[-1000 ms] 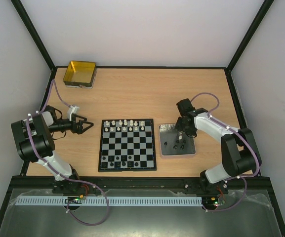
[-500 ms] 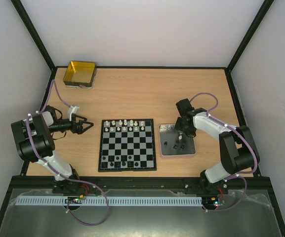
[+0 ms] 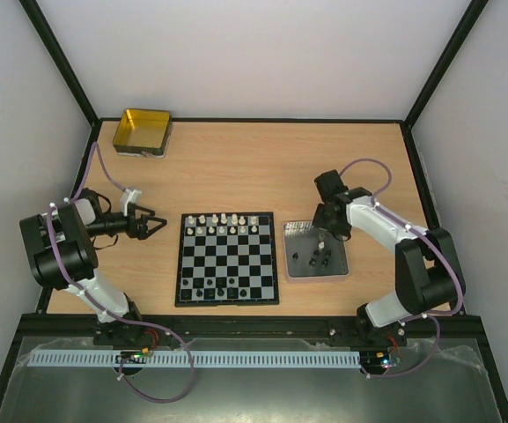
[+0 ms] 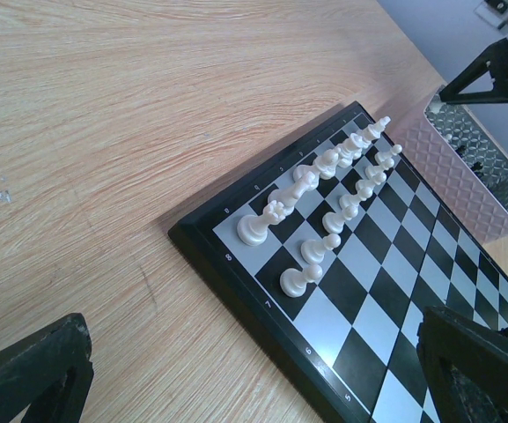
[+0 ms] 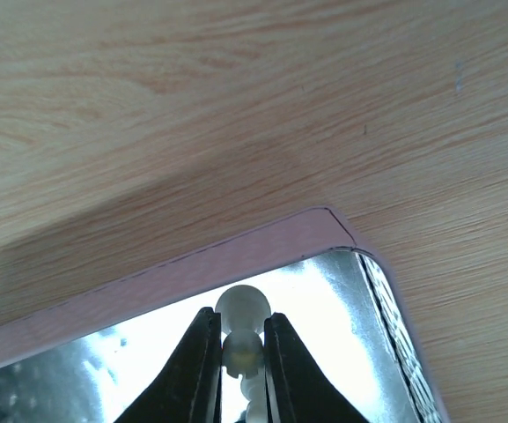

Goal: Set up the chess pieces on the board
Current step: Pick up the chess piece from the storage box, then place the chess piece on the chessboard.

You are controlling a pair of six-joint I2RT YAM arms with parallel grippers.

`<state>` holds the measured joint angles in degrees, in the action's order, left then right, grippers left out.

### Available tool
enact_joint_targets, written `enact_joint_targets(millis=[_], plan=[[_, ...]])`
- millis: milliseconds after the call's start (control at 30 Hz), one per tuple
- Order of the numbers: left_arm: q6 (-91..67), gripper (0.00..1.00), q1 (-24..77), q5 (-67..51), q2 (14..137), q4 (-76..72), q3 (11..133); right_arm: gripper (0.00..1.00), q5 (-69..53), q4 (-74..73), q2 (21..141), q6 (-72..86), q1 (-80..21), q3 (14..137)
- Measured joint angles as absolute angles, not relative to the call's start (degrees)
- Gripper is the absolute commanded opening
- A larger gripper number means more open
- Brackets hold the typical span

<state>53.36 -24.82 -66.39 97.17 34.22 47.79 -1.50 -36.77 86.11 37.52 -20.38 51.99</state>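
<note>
The pick from the tray (image 3: 290,227) is in hand: the right fingers (image 5: 202,344) pinch a white piece (image 5: 243,306) at the tray's far corner, just right of the board (image 3: 228,261). The left fingers (image 4: 33,379) are spread wide and hold nothing, over the counter (image 3: 236,167) left of the board. Next, I judge, comes a straight lift clear of the rim, then a carry to a vacant square among the white pieces at the board's far edge.

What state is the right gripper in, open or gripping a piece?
Right gripper shut on a white piece: its fingers pinch it at the tray's corner.
</note>
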Motion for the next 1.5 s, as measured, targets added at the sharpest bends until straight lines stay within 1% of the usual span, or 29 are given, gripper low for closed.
enact_joint_targets(millis=[133,300,433,533,867,1500], plan=[[53.36,0.99,-24.82,-66.39,97.17,34.22,47.79,0.11,-0.36,-39.51,85.21,37.43,-22.48,55.53],[53.36,1.00,-24.82,-66.39,97.19,34.24,47.79,0.11,0.80,-42.52,86.15,37.54,-30.83,63.64],[53.36,0.99,-24.82,-66.41,97.21,34.24,47.79,0.11,0.82,-42.76,90.59,37.74,-36.69,70.52],[53.36,1.00,-24.82,-66.39,97.21,34.24,47.79,0.11,0.43,-42.72,95.42,37.74,-39.11,73.76],[53.36,1.00,-24.82,-66.39,97.23,34.26,47.83,0.11,-2.68,-41.34,107.22,37.71,-40.32,79.24],[53.36,1.00,-24.82,-66.41,97.23,34.37,47.83,0.12,-4.51,-39.72,109.73,37.74,-41.54,80.31]])
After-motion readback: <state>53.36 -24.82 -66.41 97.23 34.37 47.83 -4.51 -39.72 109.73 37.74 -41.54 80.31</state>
